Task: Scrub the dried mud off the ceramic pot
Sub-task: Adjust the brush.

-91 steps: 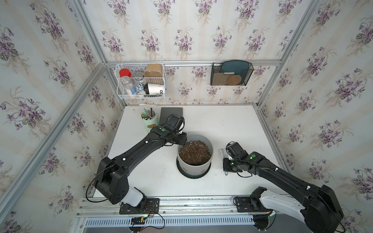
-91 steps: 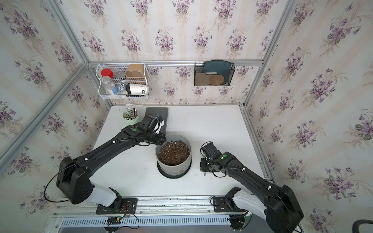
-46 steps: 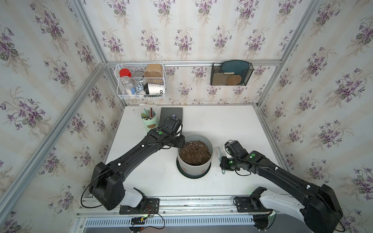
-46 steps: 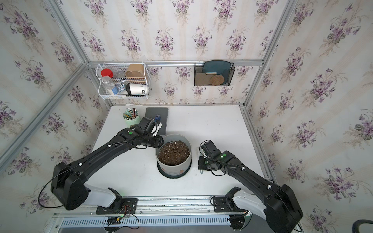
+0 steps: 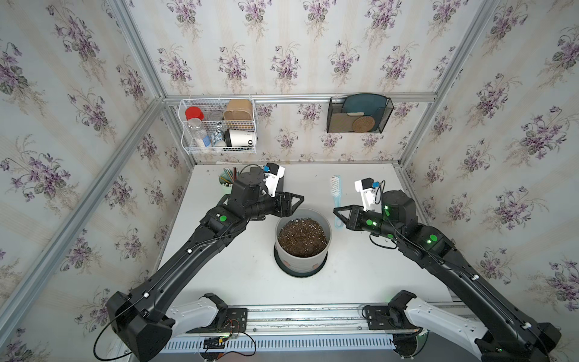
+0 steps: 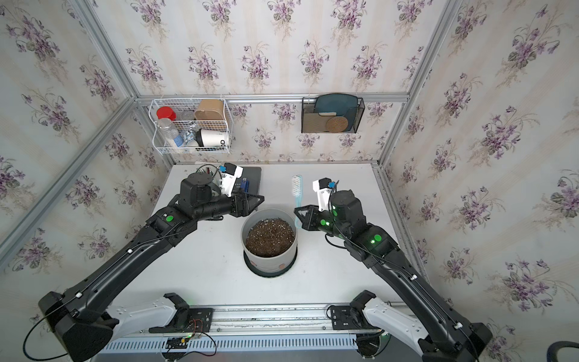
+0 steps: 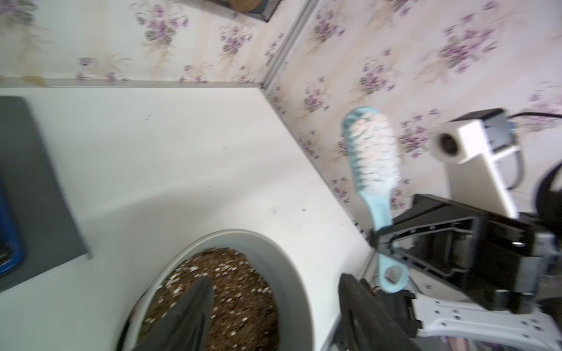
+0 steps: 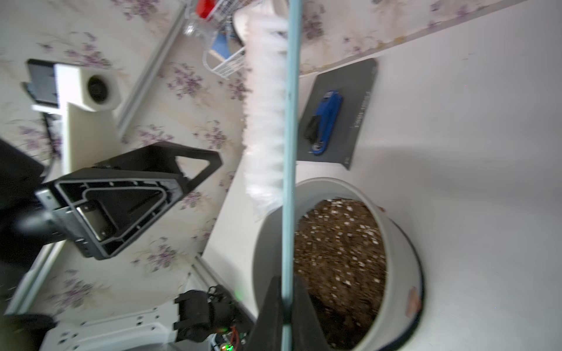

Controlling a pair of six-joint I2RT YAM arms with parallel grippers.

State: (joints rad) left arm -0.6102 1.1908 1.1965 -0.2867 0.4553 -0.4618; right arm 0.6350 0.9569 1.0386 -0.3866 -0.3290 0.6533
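right pincer point(image 5: 336, 212) clenched on blue brush point(image 5: 335, 185), raised beside ceramic pot point(image 5: 329, 233). left pincer point(image 5: 298, 202) spread, empty. dried mud point(image 5: 314, 266) blobs on pot wall facing surface point(image 5: 238, 275) front edge; scrubbing seemingly all left.

I count one pot point(image 5: 302, 262), two mud blobs point(image 5: 315, 266) at its six o'clock, one brush point(image 5: 336, 188), one cup point(image 5: 226, 181), one stapler point(image 8: 324, 121), one pad point(image 8: 359, 115), two wall baskets point(image 5: 219, 125).

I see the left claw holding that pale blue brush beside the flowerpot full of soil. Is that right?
Not quite. It is the right claw that grips the pale blue brush by its handle, as the right wrist view shows. The left claw is open and holds nothing. The brush is indeed beside the flowerpot full of soil.
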